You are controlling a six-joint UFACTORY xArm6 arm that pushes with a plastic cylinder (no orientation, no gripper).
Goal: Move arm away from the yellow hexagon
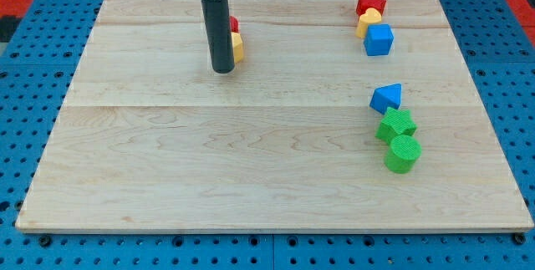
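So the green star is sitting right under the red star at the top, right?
Not quite. In the camera view, the block right under the red star is a yellow one. The green star sits lower, between the blue triangle and the green cylinder.

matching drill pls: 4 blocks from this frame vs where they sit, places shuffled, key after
1. blue cube
2. green cylinder
3. yellow hexagon
4. blue triangle

A. touching my tip, on its right in the view
B. just above the green star
C. below the yellow heart, at the view's top right
D. lowest of the blocks at the view's right

Pairs: 1-C, 2-D, 3-A, 4-B
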